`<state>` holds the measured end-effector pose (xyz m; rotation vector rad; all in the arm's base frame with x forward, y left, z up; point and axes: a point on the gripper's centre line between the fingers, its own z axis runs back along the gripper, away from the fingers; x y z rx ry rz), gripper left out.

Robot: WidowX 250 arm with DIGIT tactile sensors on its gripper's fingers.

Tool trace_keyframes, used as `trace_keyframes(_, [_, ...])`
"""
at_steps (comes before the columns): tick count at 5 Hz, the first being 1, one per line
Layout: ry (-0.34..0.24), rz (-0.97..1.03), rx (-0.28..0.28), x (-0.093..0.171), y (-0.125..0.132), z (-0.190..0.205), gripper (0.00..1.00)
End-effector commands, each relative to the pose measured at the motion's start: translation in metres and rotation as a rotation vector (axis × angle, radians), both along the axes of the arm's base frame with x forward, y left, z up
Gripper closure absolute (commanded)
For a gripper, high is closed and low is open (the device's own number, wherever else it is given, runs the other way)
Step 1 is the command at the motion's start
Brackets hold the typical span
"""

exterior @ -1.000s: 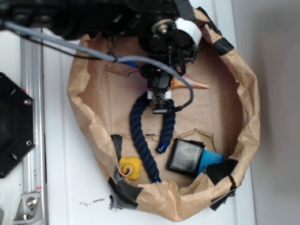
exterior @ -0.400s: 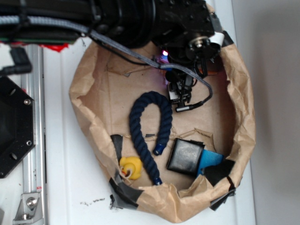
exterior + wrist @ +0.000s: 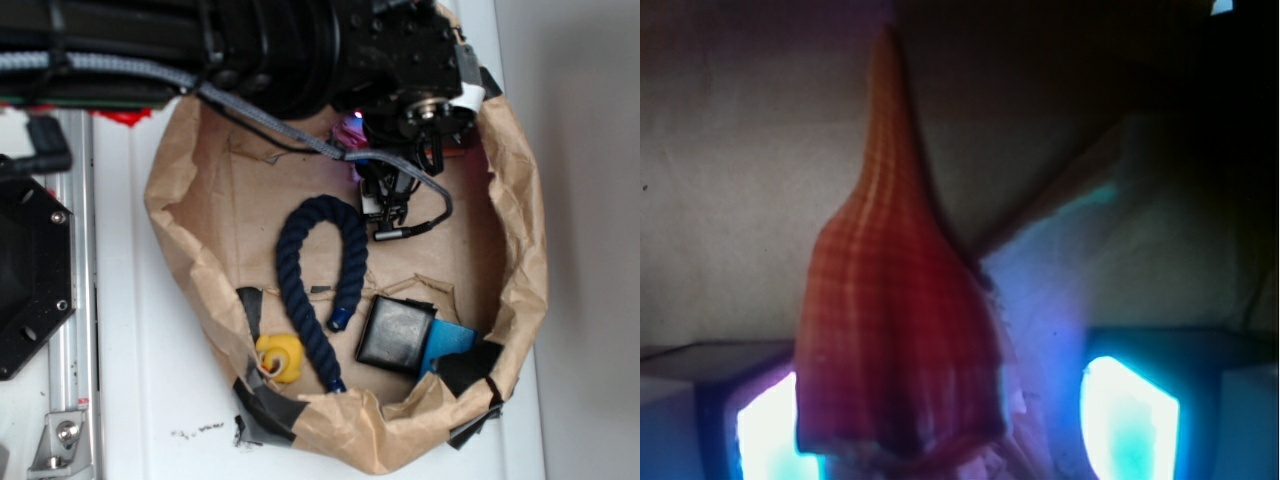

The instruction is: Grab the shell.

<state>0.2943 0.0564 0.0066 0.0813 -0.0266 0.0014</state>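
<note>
In the wrist view the shell (image 3: 890,330) fills the centre. It is orange-red with faint stripes, and its long pointed tail aims away from the camera. It lies on brown paper between my gripper's (image 3: 955,430) two glowing pads. The left pad (image 3: 765,430) sits right against its wide end, partly hidden behind it. The right pad (image 3: 1130,420) stands clear, with a gap of paper between. The gripper is open around the shell. In the exterior view the black arm (image 3: 400,70) covers the shell at the back right of the paper nest (image 3: 175,230).
Inside the nest lie a dark blue rope (image 3: 320,270) bent in an arch, a yellow duck (image 3: 278,357), and a black square (image 3: 395,335) on a blue piece (image 3: 452,342). The crumpled paper wall rises all round. A black plate (image 3: 30,265) and a metal rail (image 3: 70,300) stand at left.
The arm has moved right and down. The shell, seen beside the gripper a second ago, is now covered by it. The rope's top is uncovered.
</note>
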Motion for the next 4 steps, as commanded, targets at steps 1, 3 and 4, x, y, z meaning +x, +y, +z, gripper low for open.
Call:
trace_keyframes(1, [-0.016,0.054,0.015,-0.01,-0.016,0.001,1.0])
trace_keyframes(3, [-0.093,0.077,0.025,-0.006,-0.035,0.092,1.0])
trace_keyframes(4, [-0.148,0.078,0.011,-0.009,-0.056,0.143,1.0])
